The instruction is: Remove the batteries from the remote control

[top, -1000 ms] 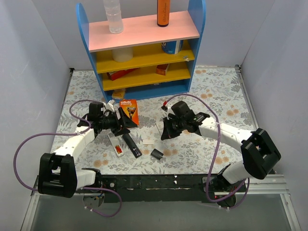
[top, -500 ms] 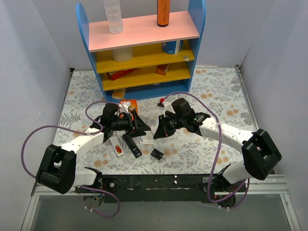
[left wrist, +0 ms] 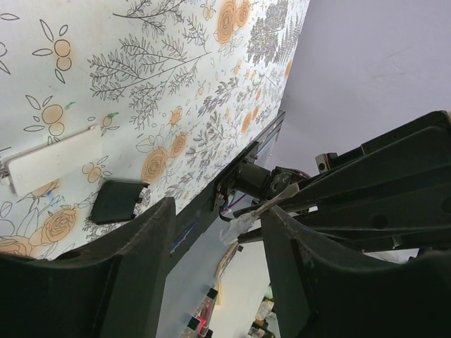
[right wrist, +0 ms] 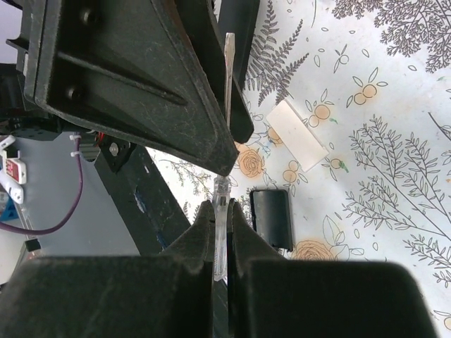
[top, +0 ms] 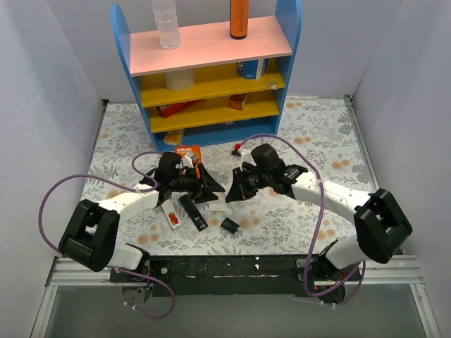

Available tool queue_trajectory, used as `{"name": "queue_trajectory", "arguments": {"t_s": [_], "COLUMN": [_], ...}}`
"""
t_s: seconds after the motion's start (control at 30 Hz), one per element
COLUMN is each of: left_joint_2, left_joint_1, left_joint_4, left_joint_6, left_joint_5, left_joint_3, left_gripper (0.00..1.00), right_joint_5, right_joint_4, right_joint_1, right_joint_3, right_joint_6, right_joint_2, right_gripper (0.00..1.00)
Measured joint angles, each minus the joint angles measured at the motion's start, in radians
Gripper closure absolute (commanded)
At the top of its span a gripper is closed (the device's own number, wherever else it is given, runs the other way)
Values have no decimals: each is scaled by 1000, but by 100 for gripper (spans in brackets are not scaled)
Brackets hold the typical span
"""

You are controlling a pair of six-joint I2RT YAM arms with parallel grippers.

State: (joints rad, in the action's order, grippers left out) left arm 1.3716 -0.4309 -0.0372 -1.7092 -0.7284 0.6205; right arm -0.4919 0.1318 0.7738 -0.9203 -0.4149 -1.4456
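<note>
The black remote (top: 192,211) lies on the floral table, just below my left gripper. A small red-orange battery (top: 174,220) lies on a white piece to its left; I cannot make out a second one. My right gripper (top: 230,193) (right wrist: 222,208) is shut on a clear-handled screwdriver (right wrist: 223,225), whose metal shaft points at my left gripper. My left gripper (top: 209,188) (left wrist: 218,211) is open, and the screwdriver (left wrist: 271,204) shows between its fingers. In the right wrist view a left finger (right wrist: 141,77) fills the upper left. The two grippers nearly meet above the table.
A black battery cover (top: 229,224) (right wrist: 271,217) (left wrist: 118,201) and a white flat piece (top: 217,208) (right wrist: 299,135) (left wrist: 51,160) lie near the grippers. An orange razor package (top: 187,153) lies behind the left arm. A blue shelf (top: 211,70) with bottles and boxes stands at the back.
My left gripper has moved right, toward the right gripper. The right gripper has moved a little left with the screwdriver, so its shaft now reaches between the left fingers.
</note>
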Motion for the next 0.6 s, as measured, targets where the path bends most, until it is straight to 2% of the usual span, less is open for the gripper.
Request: {"name": "queue_trajectory", "arguments": {"t_s": [0.07,0.2,0.4,0.5,0.57,0.6], "left_joint_2": [10,20,40,53,55,55], "left_joint_1": [-7,-12,-16,-16,-16,-16], "left_joint_4": [0,0,8,22,29,30], "left_joint_6": [-13,-37,-58,-67,-75,-79], "left_joint_5": [6,13,14,14,14,14], "left_joint_3": [6,14,24,31,32,35], "left_gripper": [52,65,80,98,100,100], "right_joint_5": [7,20,35,41,44,46], "right_joint_4": [0,2,2,2,3,3], "right_joint_1": [2,11,25,26,26,27], "right_joint_3": [0,-7,-8,-8,-8,-8], "right_joint_6": [1,0,0,2,4,6], "right_joint_2": [0,-1,-9,-18,-20,-20], "right_gripper": [99,99,99,99,94,83]}}
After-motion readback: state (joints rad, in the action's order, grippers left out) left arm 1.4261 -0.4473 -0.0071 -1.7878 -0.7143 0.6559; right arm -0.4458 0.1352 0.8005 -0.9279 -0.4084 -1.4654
